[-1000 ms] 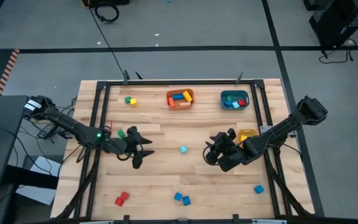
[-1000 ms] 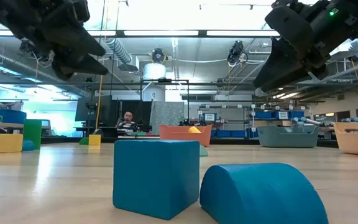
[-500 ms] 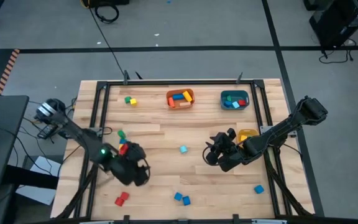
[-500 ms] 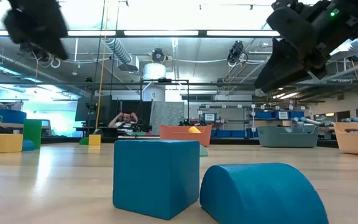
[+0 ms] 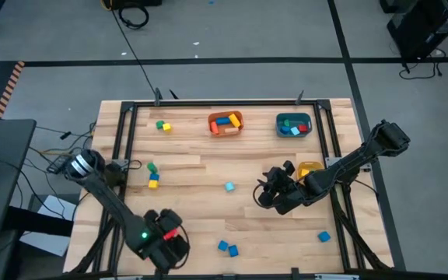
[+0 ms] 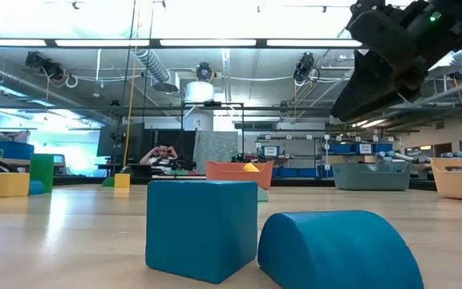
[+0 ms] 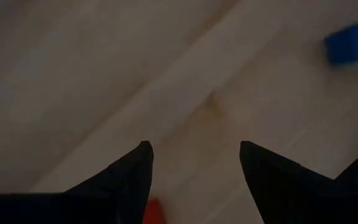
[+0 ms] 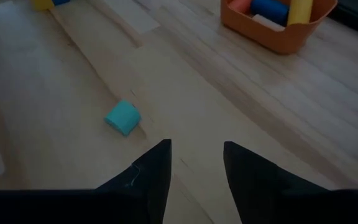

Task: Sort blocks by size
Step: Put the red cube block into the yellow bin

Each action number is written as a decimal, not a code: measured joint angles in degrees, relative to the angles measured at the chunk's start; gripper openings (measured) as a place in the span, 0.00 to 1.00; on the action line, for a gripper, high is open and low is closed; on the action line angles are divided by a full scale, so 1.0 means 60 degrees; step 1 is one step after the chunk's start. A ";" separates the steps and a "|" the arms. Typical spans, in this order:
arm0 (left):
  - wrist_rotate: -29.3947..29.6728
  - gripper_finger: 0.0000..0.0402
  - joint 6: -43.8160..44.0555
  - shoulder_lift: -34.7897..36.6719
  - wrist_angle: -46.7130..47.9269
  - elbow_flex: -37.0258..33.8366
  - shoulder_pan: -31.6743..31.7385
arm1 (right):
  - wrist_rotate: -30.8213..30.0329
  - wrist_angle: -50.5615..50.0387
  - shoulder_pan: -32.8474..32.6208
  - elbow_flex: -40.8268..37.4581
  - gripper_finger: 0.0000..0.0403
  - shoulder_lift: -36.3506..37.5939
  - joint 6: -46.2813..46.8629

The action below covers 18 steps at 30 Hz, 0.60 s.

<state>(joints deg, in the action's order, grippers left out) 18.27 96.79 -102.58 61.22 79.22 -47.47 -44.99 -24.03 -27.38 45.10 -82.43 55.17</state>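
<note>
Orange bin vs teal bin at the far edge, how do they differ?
The orange bin sits near the middle of the far edge; the teal bin sits further toward the right arm's side. The orange bin holds red, blue and yellow blocks; the teal bin shows blue and red pieces, no yellow. Both are small open bins on the wooden table, and neither tool is near them.

The left gripper [image 5: 168,243] largely hides a red block [image 5: 171,232] beneath it.

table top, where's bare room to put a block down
Bare wood lies between the light blue block and the blue pair, and right of the green and yellow blocks. Crowded near the left hand and the right hand.
</note>
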 joint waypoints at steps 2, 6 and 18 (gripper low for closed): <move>-0.0342 0.62 0.0344 -0.0242 0.0035 -0.0001 -0.0195 | 0.0178 0.0001 0.0000 0.0000 0.40 0.0000 0.0019; -0.1054 0.62 0.0905 -0.0518 0.0140 -0.0004 -0.0556 | 0.0642 0.0051 -0.0065 0.0000 0.40 0.0000 0.0023; -0.1636 0.62 0.3338 -0.0541 0.0465 -0.0105 -0.1448 | 0.0727 0.0391 -0.1197 0.0000 0.39 0.0000 0.0102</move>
<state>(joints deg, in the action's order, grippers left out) 8.46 116.82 -105.82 64.01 78.59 -56.16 -40.63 -21.68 -34.56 45.10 -82.43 55.79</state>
